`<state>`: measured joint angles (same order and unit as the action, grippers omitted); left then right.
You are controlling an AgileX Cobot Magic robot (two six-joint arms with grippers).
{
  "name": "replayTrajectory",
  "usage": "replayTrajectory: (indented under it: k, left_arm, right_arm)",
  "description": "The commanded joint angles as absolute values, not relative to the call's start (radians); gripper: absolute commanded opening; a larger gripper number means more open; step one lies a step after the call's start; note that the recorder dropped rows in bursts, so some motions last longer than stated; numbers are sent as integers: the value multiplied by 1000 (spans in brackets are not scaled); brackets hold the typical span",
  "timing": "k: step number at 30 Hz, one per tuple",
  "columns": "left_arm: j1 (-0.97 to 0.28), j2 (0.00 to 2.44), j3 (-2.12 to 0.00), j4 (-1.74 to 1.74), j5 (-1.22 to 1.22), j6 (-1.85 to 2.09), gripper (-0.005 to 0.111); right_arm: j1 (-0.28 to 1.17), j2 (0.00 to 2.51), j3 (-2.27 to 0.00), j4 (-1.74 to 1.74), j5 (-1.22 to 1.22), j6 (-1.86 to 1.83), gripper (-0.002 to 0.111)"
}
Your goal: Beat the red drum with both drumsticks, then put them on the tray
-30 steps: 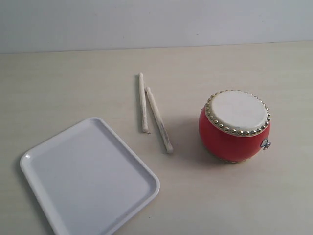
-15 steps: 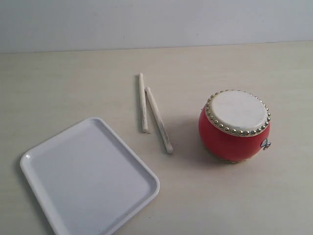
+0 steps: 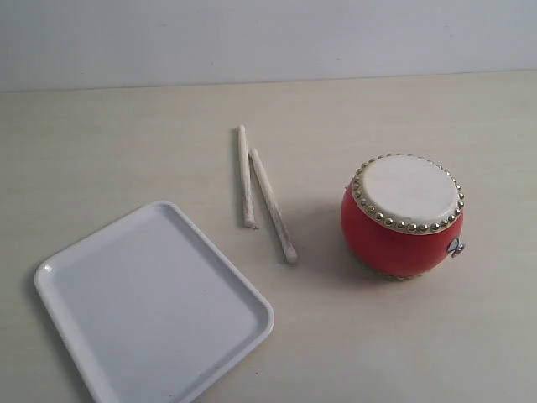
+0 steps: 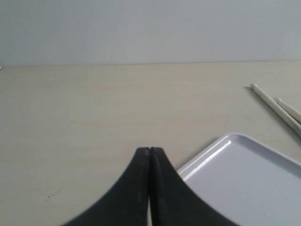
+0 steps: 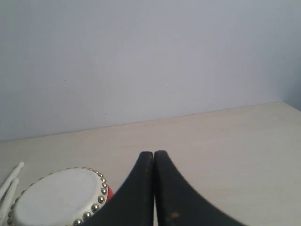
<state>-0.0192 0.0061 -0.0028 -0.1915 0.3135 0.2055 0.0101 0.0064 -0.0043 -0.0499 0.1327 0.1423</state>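
The red drum (image 3: 403, 220) stands upright on the table at the right, cream skin up; its studded top (image 5: 56, 197) also shows in the right wrist view. Two pale drumsticks (image 3: 262, 196) lie side by side on the table between drum and tray, and their tips (image 4: 277, 106) appear in the left wrist view. The white tray (image 3: 151, 302) lies at the front left with nothing in it. My left gripper (image 4: 149, 150) is shut and holds nothing, well above the table. My right gripper (image 5: 154, 154) is shut and holds nothing, also well above the table. Neither gripper shows in the exterior view.
A pale wooden table (image 3: 126, 151) carries everything. A plain light wall (image 3: 268, 38) rises behind its far edge.
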Motion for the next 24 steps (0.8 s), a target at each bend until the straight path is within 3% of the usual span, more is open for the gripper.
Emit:
replayTrajectory:
  k: [1,8,24]
  left_arm:
    - [-17,0,0,-194,306,208,0]
    - [-17,0,0,-755,78,200,0]
    - [-17,0,0,-930,0,154,0]
  right_arm:
    - [6,0,0,-51,129,135,0]
    - [6,0,0,-51,129,135,0]
    - [6,0,0,-51,129,135,0]
